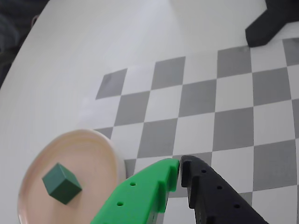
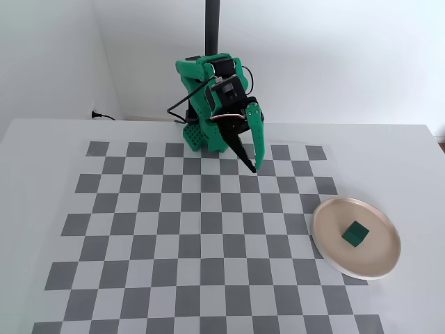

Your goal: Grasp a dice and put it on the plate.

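Note:
The dark green dice lies inside the beige-pink plate at the right of the checkerboard in the fixed view. In the wrist view the dice rests tilted on the plate at the lower left. My gripper is folded back near the arm's base, far from the plate, its tips pointing forward and slightly down above the board. One finger is bright green, the other black. In the wrist view my gripper is shut, tips touching, with nothing between them.
A grey-and-white checkerboard mat covers most of the white table. The arm's green base and a dark pole stand at the back. A black object shows at the wrist view's top right. The table edge curves at its left.

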You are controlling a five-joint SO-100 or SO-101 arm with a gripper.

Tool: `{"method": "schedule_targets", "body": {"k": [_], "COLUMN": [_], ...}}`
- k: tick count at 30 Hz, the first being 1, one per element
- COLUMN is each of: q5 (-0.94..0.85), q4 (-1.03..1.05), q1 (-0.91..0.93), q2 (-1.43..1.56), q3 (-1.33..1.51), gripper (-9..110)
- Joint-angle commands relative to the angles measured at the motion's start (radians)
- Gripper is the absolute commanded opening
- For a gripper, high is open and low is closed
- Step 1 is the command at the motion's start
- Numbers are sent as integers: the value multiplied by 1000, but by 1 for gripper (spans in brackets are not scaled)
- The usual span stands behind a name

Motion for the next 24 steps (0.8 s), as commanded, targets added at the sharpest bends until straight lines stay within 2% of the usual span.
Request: {"method": "schedule_targets", "body": {"k": [1,9,14,24], "q5": [80,322,600,721], "q4": [6,58,71,167], "q1": [49,129,192,314], "q2": [25,23,23,25], "q3": [-14,9,25,166], "gripper": [-4,-4,-4,-4]}}
